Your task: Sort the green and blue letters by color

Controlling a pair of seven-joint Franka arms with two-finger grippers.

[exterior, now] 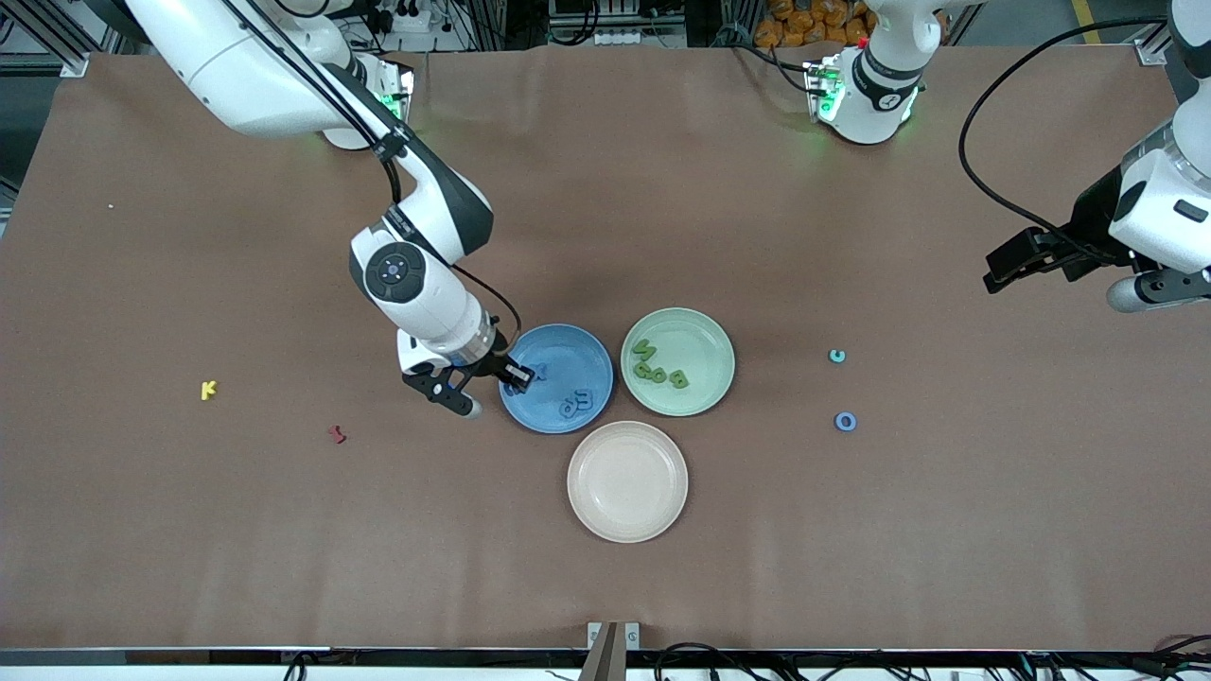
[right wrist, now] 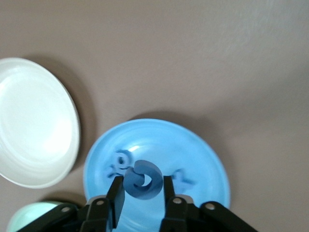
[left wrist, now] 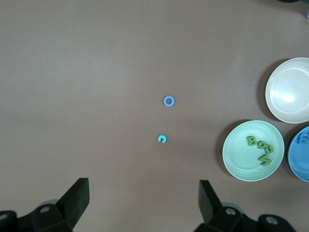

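- Over the blue plate, the right end effector pinches a blue letter, low enough to drop it among the others.
- Green letters lie in the green plate.
- Over the surface's end, the left end effector waits, spread wide.
- 1 blue O lies unsorted.

Blue plate: right pincer over its rim, blocking entry. Green plate and cream plate: tightly clustered beside it, narrow gaps. Blue O, teal C: open surface around both.
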